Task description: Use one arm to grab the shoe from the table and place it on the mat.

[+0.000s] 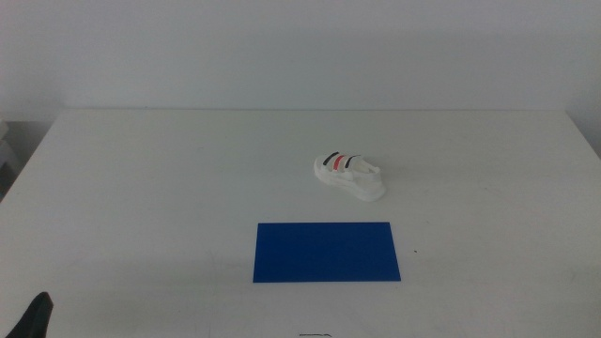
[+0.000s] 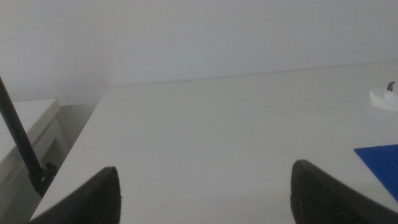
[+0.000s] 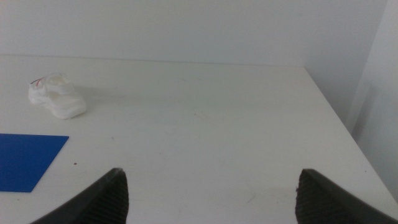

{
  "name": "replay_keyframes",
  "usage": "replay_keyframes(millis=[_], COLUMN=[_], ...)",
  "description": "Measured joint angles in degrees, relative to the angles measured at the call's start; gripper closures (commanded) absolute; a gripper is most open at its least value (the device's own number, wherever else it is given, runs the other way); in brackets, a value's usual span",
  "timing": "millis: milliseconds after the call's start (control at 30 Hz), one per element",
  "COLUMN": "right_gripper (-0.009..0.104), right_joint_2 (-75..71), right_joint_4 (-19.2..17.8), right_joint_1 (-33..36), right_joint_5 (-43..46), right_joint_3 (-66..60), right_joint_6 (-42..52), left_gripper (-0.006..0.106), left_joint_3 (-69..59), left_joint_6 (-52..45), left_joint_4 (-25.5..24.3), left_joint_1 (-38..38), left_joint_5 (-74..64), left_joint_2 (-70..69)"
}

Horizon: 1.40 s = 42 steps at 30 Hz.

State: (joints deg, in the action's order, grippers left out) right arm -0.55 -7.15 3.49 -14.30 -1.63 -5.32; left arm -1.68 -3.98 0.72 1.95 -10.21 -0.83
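**Shoe sitting on the table, both grippers parked wide open**

Middle view: the shoe (image 1: 348,174) sits on the white table (image 1: 141,188), a bit right of centre and just behind the mat (image 1: 326,252), not touching it. The striped straps are readable here, black-red-black. Neither arm is really in frame; all you get is a small black tip (image 1: 36,314) cut off at the bottom left corner, too little to say which part it is.

Left wrist view: the left gripper (image 2: 205,190) hangs well above the table near its left edge, jaws spread wide, nothing between them. Only the jaw tips show. The shoe (image 2: 384,96) is clipped by the frame edge, and just one corner of the mat (image 2: 380,158) pokes in.

Right wrist view: the right gripper (image 3: 211,193) is the same deal, jaws far apart and empty, over bare tabletop. The shoe (image 3: 57,99) is well away and kind of washed out, straps barely visible. The mat (image 3: 28,162) is cut off too.
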Motion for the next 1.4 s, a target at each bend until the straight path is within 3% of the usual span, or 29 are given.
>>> replay_keyframes(millis=[633, 800, 1067, 1233, 1400], right_gripper=[0.001, 0.001, 0.001, 0.001, 0.001], right_joint_2=[0.33, 9.67, 32.90, 46.30, 60.21], right_joint_4=[0.79, 1.44, 7.15, 8.37, 16.01], right_joint_1=[0.00, 0.00, 0.00, 0.00, 0.00], right_joint_5=[1.75, 1.53, 0.26, -6.73, -16.64], right_joint_3=[0.07, 4.43, 21.84, 35.49, 50.70], right_joint_6=[-0.45, -0.39, 0.90, 10.26, 23.00], left_gripper=[0.007, 0.007, 0.007, 0.007, 0.007], left_joint_3=[0.00, 0.00, 0.00, 0.00, 0.00], left_joint_6=[0.00, 0.00, 0.00, 0.00, 0.00], left_joint_4=[0.00, 0.00, 0.00, 0.00, 0.00], left_joint_1=[0.00, 0.00, 0.00, 0.00, 0.00], left_joint_5=[0.00, 0.00, 0.00, 0.00, 0.00], left_joint_2=[0.00, 0.00, 0.00, 0.00, 0.00])
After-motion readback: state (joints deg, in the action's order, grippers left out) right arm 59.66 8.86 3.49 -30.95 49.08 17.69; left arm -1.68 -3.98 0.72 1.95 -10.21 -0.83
